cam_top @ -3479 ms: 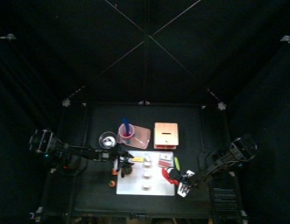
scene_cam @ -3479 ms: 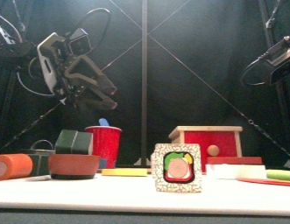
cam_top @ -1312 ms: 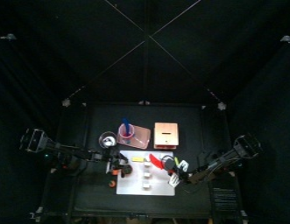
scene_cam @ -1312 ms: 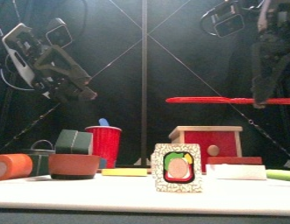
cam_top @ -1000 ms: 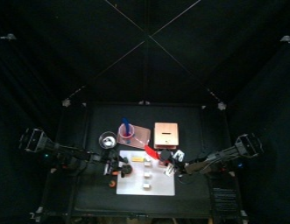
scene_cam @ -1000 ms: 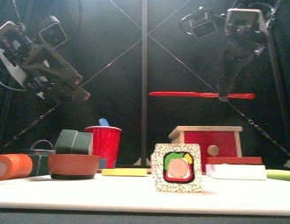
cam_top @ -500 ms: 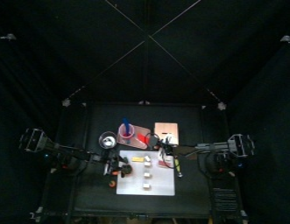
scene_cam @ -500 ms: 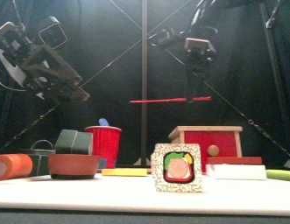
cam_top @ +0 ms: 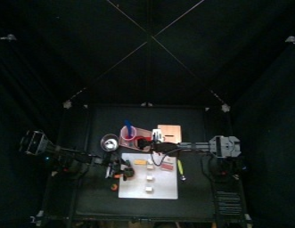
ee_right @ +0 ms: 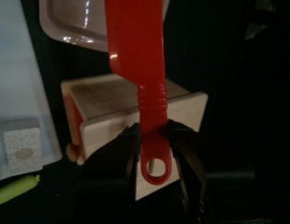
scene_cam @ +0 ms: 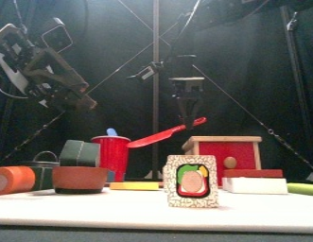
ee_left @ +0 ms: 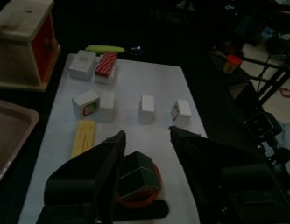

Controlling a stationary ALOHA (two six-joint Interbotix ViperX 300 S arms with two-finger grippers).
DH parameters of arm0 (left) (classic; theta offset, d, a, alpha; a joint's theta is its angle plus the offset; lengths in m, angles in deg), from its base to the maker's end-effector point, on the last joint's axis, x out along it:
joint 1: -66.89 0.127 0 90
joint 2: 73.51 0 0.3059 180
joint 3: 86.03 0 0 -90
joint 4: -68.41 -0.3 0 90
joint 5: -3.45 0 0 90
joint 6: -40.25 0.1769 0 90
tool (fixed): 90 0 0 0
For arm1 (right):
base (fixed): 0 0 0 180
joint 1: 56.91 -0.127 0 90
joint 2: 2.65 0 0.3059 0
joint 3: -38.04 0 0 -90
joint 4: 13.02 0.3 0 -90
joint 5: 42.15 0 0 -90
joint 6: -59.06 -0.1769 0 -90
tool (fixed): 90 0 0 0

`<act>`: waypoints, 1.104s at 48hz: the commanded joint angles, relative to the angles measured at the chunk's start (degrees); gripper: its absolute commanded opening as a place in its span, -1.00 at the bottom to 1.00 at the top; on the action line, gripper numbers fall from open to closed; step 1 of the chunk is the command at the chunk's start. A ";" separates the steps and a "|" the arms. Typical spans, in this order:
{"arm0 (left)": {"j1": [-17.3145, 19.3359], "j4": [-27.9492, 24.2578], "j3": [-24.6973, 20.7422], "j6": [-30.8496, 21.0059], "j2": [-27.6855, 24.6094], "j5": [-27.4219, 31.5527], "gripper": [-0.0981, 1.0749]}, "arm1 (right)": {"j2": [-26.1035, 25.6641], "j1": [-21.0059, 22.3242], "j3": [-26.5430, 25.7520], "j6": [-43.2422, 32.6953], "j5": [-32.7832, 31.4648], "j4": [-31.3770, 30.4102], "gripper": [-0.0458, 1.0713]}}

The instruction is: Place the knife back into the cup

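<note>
The right end effector is hanging above the middle of the small black desk, pointing down and pinching the handle of a long flat red plastic knife between its two black jaws. In the right wrist view the handle end of the knife, with its hanging hole, is sitting between the jaws while the blade is stretching away over the tan wooden box with red panels. From the front, the knife is slanting down toward the small reddish-pink cup, its tip just beside the cup's rim; the cup is standing upright on the desk with a blue thing poking out of it. From above, the cup is sitting beside the box, near a round pale grey bowl.

The left end effector is hovering high at the left, jaws spread and gripping nothing, above a white sheet carrying small blocks.
</note>
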 commanded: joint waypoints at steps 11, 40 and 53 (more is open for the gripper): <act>0.09 0.00 -0.53 0.18 0.26 -0.44 0.58 | 1.67 0.35 -26.81 6.59 -9.23 -2.29 0.03; 0.62 0.00 -0.44 0.18 0.26 -0.35 0.58 | 6.86 0.53 -34.80 13.18 -11.51 -2.72 0.03; 0.62 0.00 -0.18 0.09 0.26 -0.35 0.58 | 9.58 2.99 -36.74 13.71 -11.51 0.00 0.03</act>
